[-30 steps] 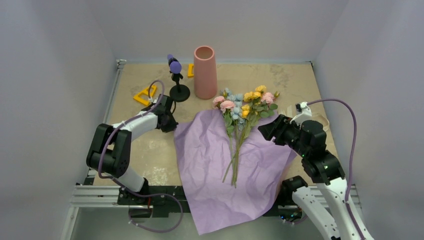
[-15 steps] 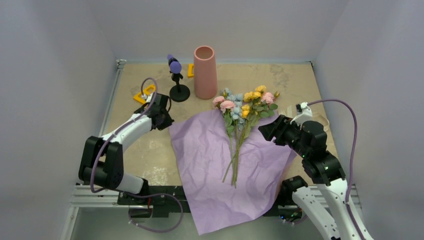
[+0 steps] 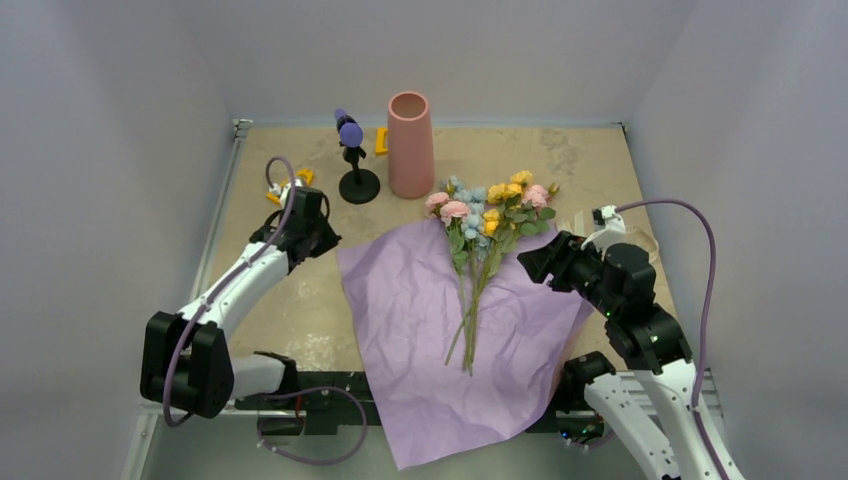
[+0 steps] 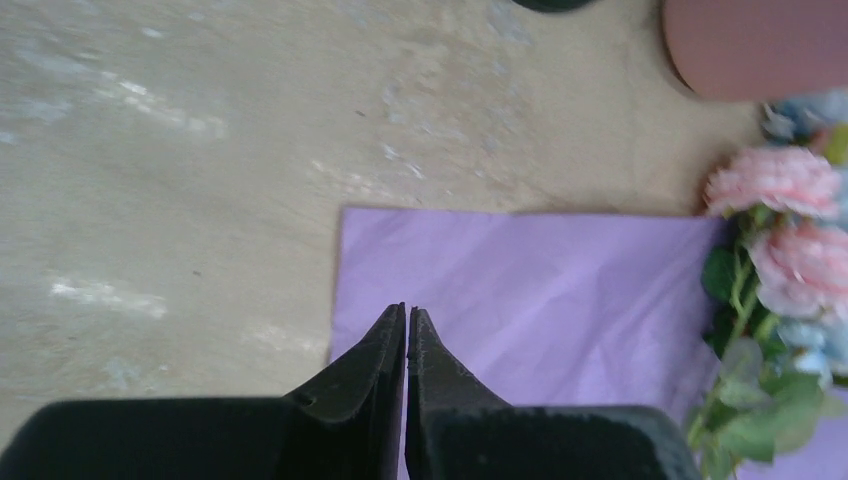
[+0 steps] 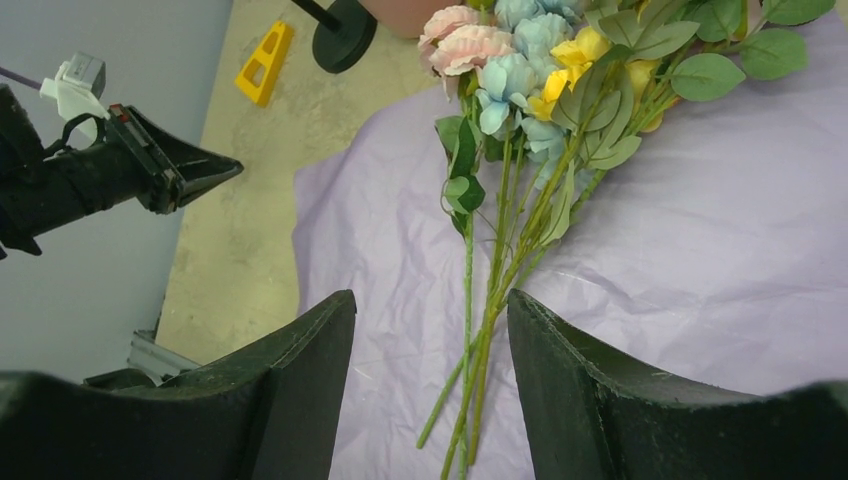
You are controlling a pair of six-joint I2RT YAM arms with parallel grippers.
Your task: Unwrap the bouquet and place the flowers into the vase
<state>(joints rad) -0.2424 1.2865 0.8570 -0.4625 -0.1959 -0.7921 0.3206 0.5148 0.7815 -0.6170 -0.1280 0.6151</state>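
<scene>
Two arms flank one sheet of lilac paper (image 3: 440,330). On the left, the left gripper (image 4: 407,310) has its jaws pressed together on nothing, its tips above the paper's far-left corner. Bare tabletop (image 3: 290,300) runs from that corner to the left wall. Farther back, a yellow piece (image 3: 303,177) lies near the left edge, then a black stand with a purple top (image 3: 352,160), another yellow piece (image 3: 381,140), and the vase (image 3: 410,145). The vase stands upright, mouth up, and only its own inner wall shows inside.

The paper is spread flat, lilac side up, and its near end hangs over the table's near edge. The flowers (image 3: 490,212) lie loose on it, long axis running near to far. The heads point toward the far edge, just right of the vase's foot, and lie past the paper's far edge. The stems (image 3: 468,320) narrow to a bunch pointing back at the arm bases.

On the right, the right gripper (image 5: 430,300) hovers above the paper with jaws spread wide, holding nothing and facing the stems. Open tabletop lies behind it, toward the far-right corner.
</scene>
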